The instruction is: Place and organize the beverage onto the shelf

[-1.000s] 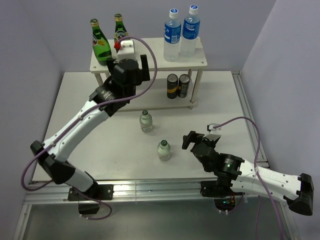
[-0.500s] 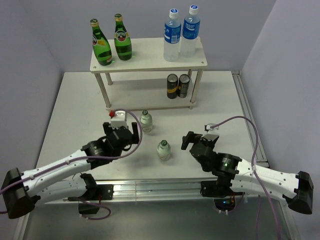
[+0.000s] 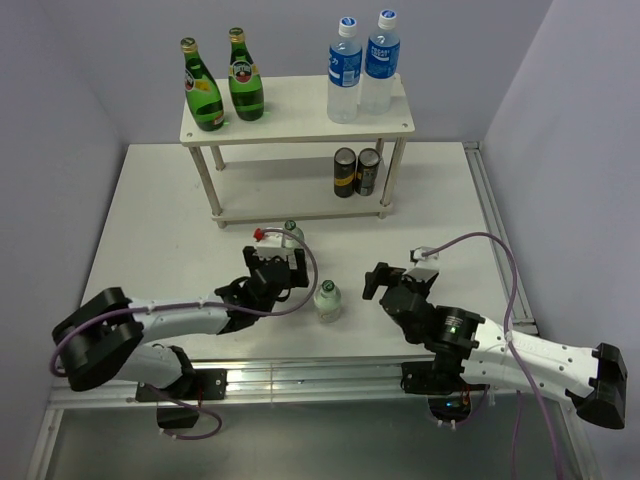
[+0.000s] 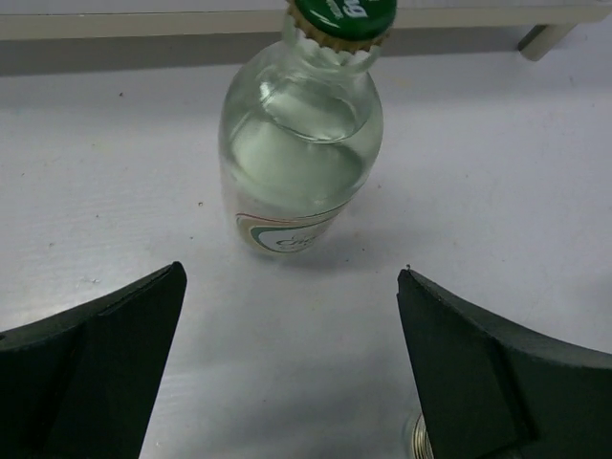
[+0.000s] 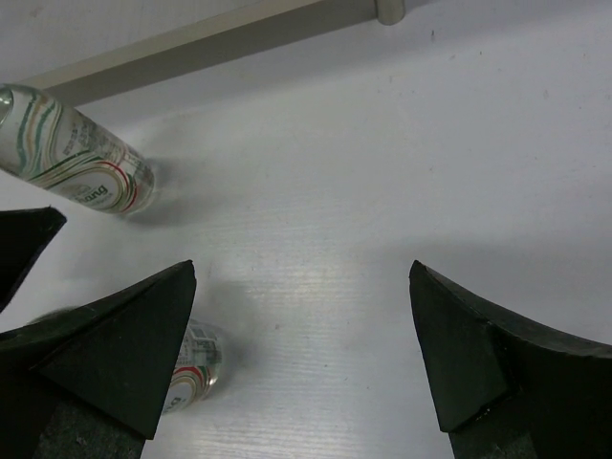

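Two green glass bottles [image 3: 205, 95] stand at the left of the shelf's top board [image 3: 295, 110], and two blue-labelled clear bottles [image 3: 362, 70] stand at its right. Two small clear bottles stand on the table. One [image 3: 291, 232] [image 4: 301, 143] has a green cap and is just ahead of my open, empty left gripper [image 3: 282, 262] [image 4: 290, 273], centred between its fingers but apart from them. The other [image 3: 327, 300] [image 5: 191, 368] stands to its right. My right gripper [image 3: 400, 272] [image 5: 302, 266] is open and empty, low over the table, right of that bottle.
Two dark cans [image 3: 356, 171] stand on the shelf's lower board [image 3: 300, 205]. Grey walls close in the table at the back and both sides. A metal rail [image 3: 300, 375] runs along the near edge.
My left arm has come down from the shelf's top board to the table and moved toward the near edge, ending low just in front of the farther small bottle. The right arm has not moved.
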